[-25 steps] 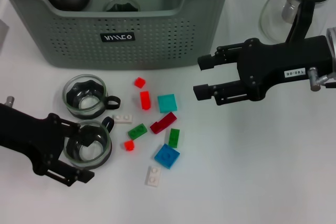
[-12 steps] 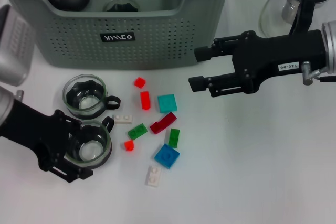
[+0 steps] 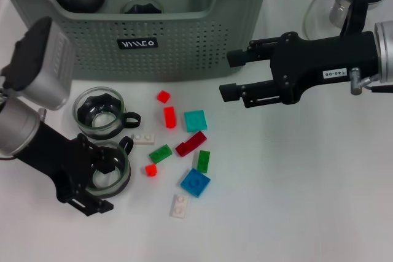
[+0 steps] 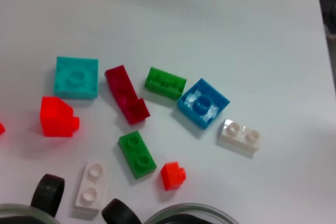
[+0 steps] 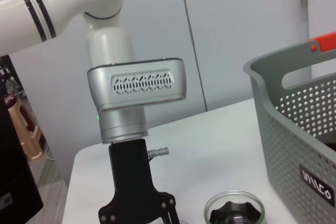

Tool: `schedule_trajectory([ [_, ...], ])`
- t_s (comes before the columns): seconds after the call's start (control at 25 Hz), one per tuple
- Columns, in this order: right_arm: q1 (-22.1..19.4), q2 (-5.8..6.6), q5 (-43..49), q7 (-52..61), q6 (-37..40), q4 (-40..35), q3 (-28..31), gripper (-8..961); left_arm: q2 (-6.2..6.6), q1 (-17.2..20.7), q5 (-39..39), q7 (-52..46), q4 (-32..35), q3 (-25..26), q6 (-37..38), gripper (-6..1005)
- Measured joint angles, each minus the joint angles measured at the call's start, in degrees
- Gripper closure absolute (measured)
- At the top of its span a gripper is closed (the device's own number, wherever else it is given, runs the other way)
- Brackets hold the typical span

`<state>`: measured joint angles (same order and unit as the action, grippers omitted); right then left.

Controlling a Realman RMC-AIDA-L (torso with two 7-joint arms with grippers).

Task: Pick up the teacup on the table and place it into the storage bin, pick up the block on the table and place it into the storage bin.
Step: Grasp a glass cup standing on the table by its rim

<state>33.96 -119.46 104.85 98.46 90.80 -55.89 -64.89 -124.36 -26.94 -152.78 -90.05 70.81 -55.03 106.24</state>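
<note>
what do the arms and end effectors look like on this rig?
Left arm: white links with dark bands, a silver wrist housing with a slotted vent and a small green light, then a black bracket to the black left end effector. Right end effector: matte black, two long parallel fingers, a small white label with dark print, a silver collar behind it.

Storage bin (image 3: 141,29) at back, two teacups (image 3: 98,113) left-front, blocks (image 3: 184,145) scattered to their right.

Left gripper (image 3: 98,179) open over a glass teacup (image 3: 107,173) on the bench (image 3: 295,200). Right gripper (image 3: 232,75) spread wide, hanging just beside the storage bin (image 3: 202,47).
</note>
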Motion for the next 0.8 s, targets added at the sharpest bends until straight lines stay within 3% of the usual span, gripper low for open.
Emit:
schedule_trajectory([
  [0.08,0.0,0.0,0.0,-0.01,-0.29,0.0,0.03,205,-0.01,0.1,-0.14,-0.63,-0.2,-1.37,-0.78,249],
  [0.8,0.06,0.36,0.0,-0.04,-1.0,0.09,0.51,204,-0.09,0.33,-0.24,-2.36,-0.89,-5.21,-2.53,369],
])
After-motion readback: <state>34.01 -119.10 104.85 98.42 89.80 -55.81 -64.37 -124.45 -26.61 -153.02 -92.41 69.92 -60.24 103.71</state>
